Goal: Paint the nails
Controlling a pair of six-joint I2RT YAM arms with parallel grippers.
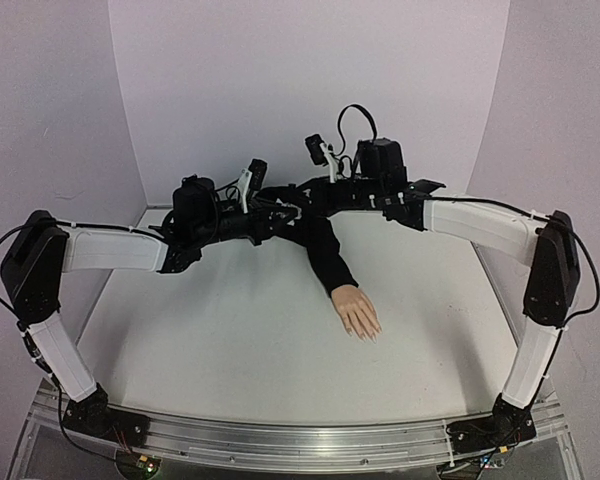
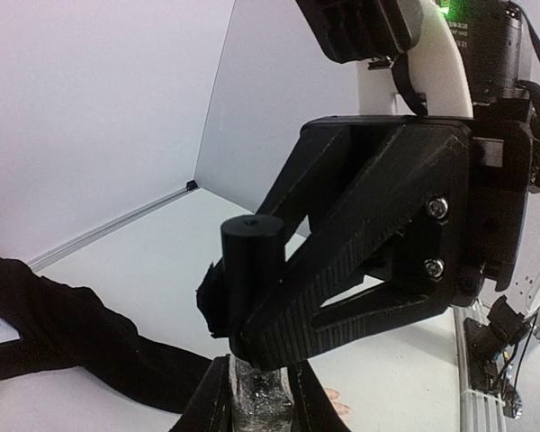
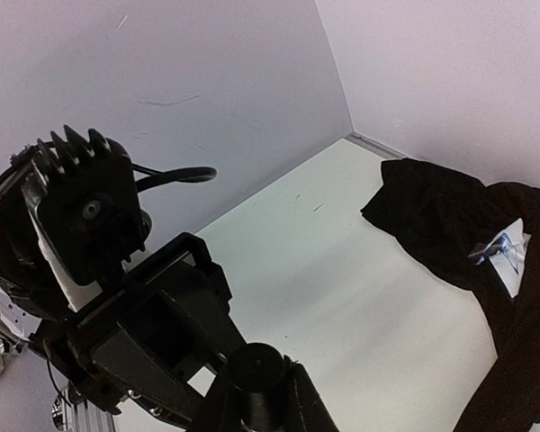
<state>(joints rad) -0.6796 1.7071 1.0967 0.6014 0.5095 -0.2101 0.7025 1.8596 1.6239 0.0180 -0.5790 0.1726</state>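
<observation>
The skin-coloured mannequin hand lies palm down mid-table, its pale nails pointing toward the near edge. Its black sleeve runs back under both grippers. Behind it, above the table, the two grippers meet. My left gripper is shut on a small clear bottle. My right gripper is shut on that bottle's black cap, which also shows in the left wrist view as the cap with the right gripper's ribbed fingers clamped on it. From above, the bottle is hidden between the grippers.
White walls enclose the table at the back and on both sides. An aluminium rail runs along the near edge between the arm bases. The bunched end of the sleeve carries a white tag.
</observation>
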